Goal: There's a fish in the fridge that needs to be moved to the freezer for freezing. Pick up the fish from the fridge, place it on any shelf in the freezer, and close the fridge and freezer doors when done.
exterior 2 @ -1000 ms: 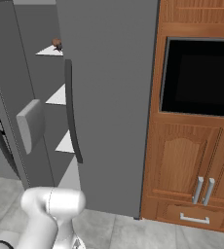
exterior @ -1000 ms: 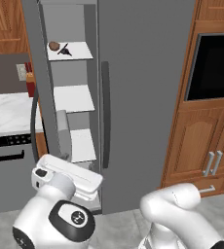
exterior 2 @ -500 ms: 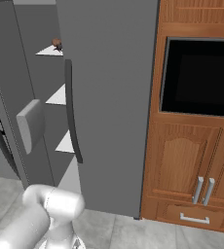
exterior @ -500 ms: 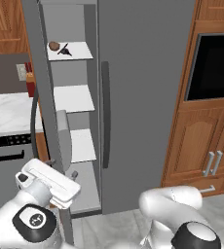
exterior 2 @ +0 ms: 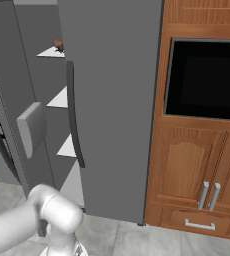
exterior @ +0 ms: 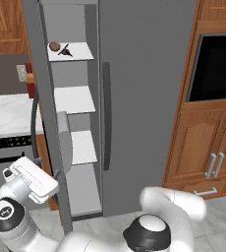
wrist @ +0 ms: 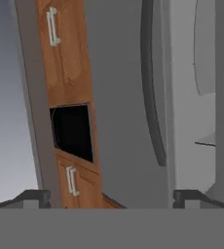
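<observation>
Dark slender fish (exterior: 65,50) on top freezer shelf (exterior: 74,51) w/ brown lump (exterior: 54,47); tool (wrist: 111,197) open, empty.

Even, diffuse rendered light is illuminating all three views; no single source is showing and no glare is appearing. Soft shading is darkening the freezer (exterior: 75,123) interior around its white shelves, and the closed grey fridge door (exterior: 144,98) is reading flat and matte. The base views are rendering sharp, with slight pixel softness on small items. The hand view is appearing dimmer, rolled upside down, and mildly blurred along the door handle (wrist: 150,92).
</observation>
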Robot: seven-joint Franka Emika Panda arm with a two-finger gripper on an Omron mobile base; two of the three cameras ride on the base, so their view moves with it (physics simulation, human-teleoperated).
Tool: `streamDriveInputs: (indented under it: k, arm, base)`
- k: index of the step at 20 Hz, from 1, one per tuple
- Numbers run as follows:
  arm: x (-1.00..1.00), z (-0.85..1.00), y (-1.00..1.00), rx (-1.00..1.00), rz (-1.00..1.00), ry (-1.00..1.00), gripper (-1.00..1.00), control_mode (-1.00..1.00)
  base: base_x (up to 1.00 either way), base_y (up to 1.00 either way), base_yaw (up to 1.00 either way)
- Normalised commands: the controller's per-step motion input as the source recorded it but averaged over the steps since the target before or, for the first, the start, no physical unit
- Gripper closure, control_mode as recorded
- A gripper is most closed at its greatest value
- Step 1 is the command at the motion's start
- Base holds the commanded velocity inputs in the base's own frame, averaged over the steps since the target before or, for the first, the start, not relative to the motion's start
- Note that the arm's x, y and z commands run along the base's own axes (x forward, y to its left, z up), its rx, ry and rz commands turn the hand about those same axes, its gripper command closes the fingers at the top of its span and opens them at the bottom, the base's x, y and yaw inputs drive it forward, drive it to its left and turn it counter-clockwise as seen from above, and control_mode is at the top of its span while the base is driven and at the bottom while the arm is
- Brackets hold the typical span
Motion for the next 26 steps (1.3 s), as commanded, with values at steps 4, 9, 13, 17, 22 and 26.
streamDriveInputs:
  k: [4, 9, 13, 17, 22, 26]
  arm:
    - [0.55, -0.38, 0.14, -0.11, -0.08, 0.05, -1.0, -1.0]
    - [0.42, -0.38, 0.0, -0.08, -0.04, 0.08, -1.0, -1.0]
    - [0.28, -0.21, 0.04, -0.04, 0.0, 0.17, -1.0, -1.0]
    - [0.34, -0.14, 0.0, 0.0, 0.01, 0.26, -1.0, -1.0]
    - [0.34, -0.22, 0.19, 0.0, 0.0, 0.2, -1.0, -1.0]
    - [0.31, -0.16, 0.0, 0.0, 0.0, 0.0, -1.0, -1.0]
  base:
    - [0.0, 0.0, 0.0]
    - [0.0, 0.0, 0.0]
    - [0.0, 0.0, 0.0]
    - [0.0, 0.0, 0.0]
    - [0.0, 0.0, 0.0]
    - [0.0, 0.0, 0.0]
